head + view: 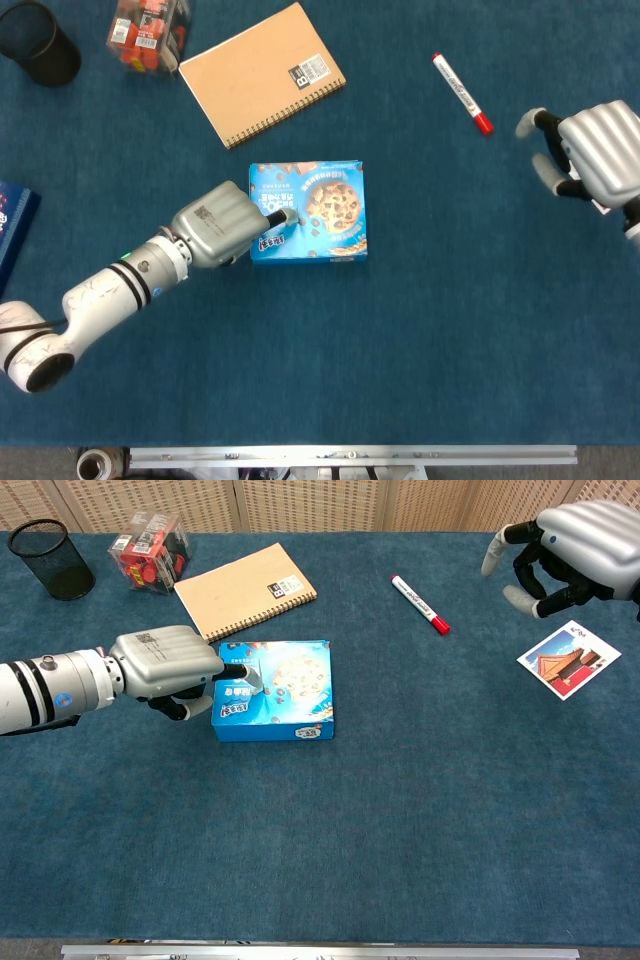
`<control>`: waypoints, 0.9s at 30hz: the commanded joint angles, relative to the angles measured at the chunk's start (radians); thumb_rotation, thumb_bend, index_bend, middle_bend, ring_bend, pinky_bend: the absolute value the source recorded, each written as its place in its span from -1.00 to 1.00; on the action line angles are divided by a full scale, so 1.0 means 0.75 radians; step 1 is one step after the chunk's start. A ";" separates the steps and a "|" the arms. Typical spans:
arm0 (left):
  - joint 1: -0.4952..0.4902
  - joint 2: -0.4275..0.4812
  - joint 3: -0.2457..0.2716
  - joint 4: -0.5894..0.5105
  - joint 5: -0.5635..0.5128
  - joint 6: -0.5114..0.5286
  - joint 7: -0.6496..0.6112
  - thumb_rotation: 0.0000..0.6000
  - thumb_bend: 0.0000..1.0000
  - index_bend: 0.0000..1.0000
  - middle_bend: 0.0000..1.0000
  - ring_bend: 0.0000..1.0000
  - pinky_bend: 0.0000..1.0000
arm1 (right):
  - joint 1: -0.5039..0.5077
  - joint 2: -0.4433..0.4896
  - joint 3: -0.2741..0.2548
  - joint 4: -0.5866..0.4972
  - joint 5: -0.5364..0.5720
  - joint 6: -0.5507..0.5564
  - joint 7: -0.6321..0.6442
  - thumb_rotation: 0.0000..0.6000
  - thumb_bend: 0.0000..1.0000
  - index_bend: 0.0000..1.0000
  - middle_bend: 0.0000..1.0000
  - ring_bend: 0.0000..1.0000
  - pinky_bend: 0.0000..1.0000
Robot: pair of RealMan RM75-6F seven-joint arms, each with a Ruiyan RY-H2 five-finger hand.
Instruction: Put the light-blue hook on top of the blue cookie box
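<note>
The blue cookie box lies flat near the table's middle. My left hand reaches in from the left, its fingers stretched over the box's left part. One pale fingertip is down against the box top. That hand holds nothing. My right hand hovers far to the right with loosely curled fingers and holds nothing.
A tan spiral notebook lies behind the box. A red-capped marker is at the back right and a picture card lies under my right hand. A black mesh cup and a clear box of red items stand back left.
</note>
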State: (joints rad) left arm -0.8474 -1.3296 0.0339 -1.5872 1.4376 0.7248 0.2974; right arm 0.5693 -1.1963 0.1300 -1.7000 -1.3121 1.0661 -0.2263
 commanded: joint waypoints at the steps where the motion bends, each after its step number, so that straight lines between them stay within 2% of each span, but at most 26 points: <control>1: -0.005 -0.009 -0.004 0.005 -0.006 -0.006 0.006 1.00 0.63 -0.69 1.00 1.00 1.00 | -0.002 0.002 0.000 0.000 0.001 0.000 0.002 1.00 -0.18 -0.16 0.61 0.84 0.71; 27: -0.003 0.004 0.001 -0.021 -0.050 0.004 0.056 1.00 0.63 -0.69 1.00 1.00 1.00 | -0.013 0.012 0.001 -0.001 -0.008 0.008 0.015 1.00 -0.18 -0.16 0.61 0.84 0.71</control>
State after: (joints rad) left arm -0.8507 -1.3291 0.0350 -1.6009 1.4003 0.7263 0.3406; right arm 0.5598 -1.1875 0.1305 -1.7007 -1.3182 1.0721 -0.2147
